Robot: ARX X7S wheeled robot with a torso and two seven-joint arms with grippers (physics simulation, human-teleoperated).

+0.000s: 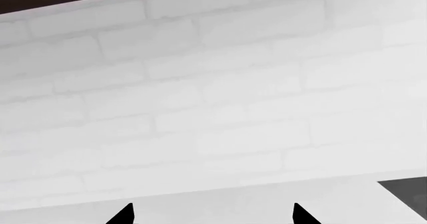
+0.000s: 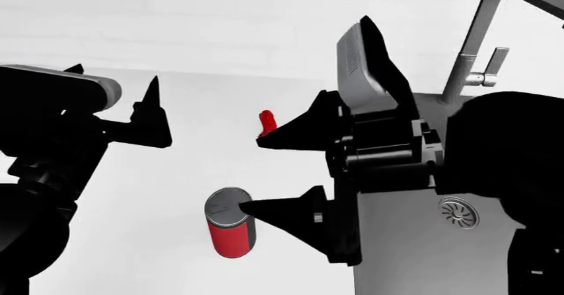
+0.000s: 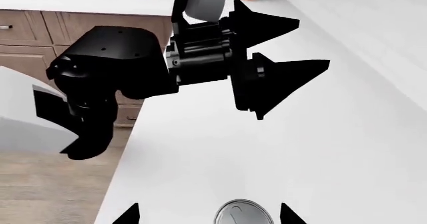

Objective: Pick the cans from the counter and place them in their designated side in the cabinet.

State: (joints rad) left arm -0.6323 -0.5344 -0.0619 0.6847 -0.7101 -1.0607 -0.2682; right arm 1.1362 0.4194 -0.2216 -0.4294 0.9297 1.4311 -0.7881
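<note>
A red and dark grey can (image 2: 231, 232) with a grey lid (image 3: 243, 213) stands on the white counter (image 2: 176, 163). My right gripper (image 2: 251, 175) is open and hovers just above it. In the head view its lower fingertip overlaps the lid's edge. In the right wrist view the lid sits between the two fingertips, off-centre, with the gripper (image 3: 208, 214) open around it. My left gripper (image 2: 115, 76) is open and empty above the counter to the left. It also shows in the right wrist view (image 3: 312, 41) and its own view (image 1: 212, 213). The red-and-white can is out of view.
A small red chilli pepper (image 2: 267, 123) lies beyond the can. The grey sink (image 2: 405, 255) with its faucet (image 2: 480, 37) lies at the right, its corner in the left wrist view (image 1: 408, 194). A white brick wall (image 1: 213, 98) backs the counter. Wooden drawers (image 3: 27, 38) stand across the floor.
</note>
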